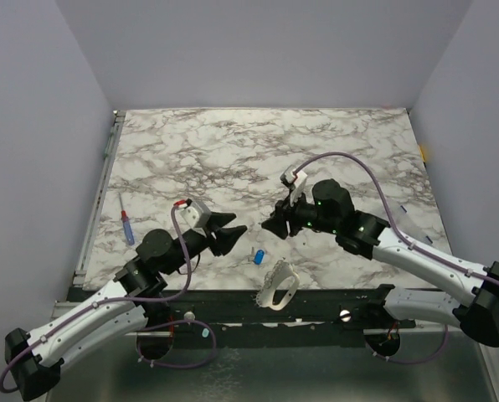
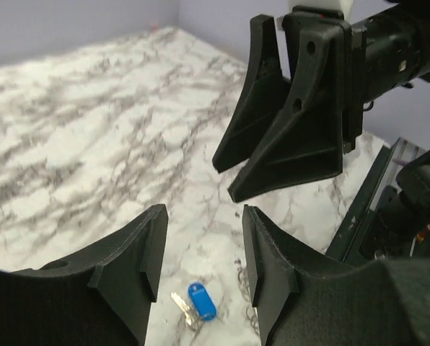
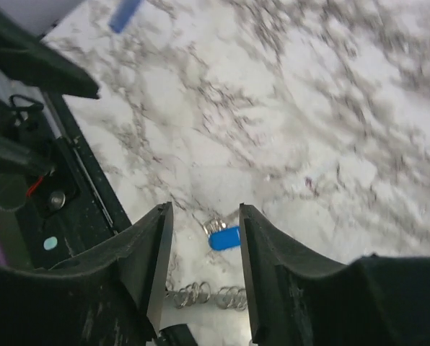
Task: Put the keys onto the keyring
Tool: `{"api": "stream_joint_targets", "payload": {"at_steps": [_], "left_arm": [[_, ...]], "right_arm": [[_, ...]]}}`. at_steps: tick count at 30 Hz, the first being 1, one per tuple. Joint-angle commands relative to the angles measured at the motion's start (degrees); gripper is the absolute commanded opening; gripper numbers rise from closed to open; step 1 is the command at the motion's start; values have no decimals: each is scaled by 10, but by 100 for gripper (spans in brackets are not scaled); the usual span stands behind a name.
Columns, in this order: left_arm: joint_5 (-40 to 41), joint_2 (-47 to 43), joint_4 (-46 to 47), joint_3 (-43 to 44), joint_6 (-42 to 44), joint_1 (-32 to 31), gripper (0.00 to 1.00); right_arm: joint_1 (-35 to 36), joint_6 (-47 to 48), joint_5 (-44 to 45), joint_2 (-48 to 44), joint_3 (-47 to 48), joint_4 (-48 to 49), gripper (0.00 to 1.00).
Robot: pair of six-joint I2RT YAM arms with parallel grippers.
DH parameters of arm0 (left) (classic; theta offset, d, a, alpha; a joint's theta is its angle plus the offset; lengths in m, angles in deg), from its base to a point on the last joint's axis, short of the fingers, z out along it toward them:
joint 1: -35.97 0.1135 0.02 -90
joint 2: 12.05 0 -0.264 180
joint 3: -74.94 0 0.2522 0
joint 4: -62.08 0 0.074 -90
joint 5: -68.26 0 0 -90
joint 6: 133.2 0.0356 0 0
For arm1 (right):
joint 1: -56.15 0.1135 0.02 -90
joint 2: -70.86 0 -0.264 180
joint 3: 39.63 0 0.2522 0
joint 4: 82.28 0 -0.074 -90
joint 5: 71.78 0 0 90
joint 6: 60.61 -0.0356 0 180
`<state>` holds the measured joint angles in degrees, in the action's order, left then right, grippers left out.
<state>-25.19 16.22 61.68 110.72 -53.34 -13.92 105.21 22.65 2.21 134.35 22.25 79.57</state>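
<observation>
A key with a bright blue head (image 1: 258, 256) lies flat on the marble near the front edge, its silvery blade (image 2: 182, 308) beside the head. It also shows in the left wrist view (image 2: 202, 301) and the right wrist view (image 3: 224, 238). The keyring (image 1: 279, 285), a pale loop with a chain of small rings (image 3: 204, 294), lies just nearer, at the table's edge. My left gripper (image 1: 233, 234) is open and empty, above and left of the key. My right gripper (image 1: 272, 224) is open and empty, above and right of it. The two grippers face each other closely.
A blue-and-red-handled screwdriver (image 1: 127, 226) lies at the table's left edge. The black front rail (image 1: 316, 306) runs just below the keyring. Purple cables (image 1: 350, 163) loop over both arms. Grey walls enclose the marble table (image 1: 258, 151).
</observation>
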Motion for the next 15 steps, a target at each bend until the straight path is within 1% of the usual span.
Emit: {"api": "stream_joint_targets", "payload": {"at_steps": [1,3,6,8,11,15], "left_arm": [[22,36,-94,11,-83,-2,52],[19,59,-94,2,-120,-3,52],[20,107,-94,-1,-147,-9,50],[12,139,-94,2,-156,-14,49],[-1,186,-94,8,-170,-26,48],[-8,240,-93,21,-183,-51,47]], "right_arm": [[2,-199,183,7,-32,-68,55],[2,-255,204,17,-43,-114,63],[2,-348,215,43,-39,-201,68],[2,-391,208,55,-40,-242,71],[2,-424,177,56,-57,-257,74],[2,-461,170,58,-77,-274,74]]}}
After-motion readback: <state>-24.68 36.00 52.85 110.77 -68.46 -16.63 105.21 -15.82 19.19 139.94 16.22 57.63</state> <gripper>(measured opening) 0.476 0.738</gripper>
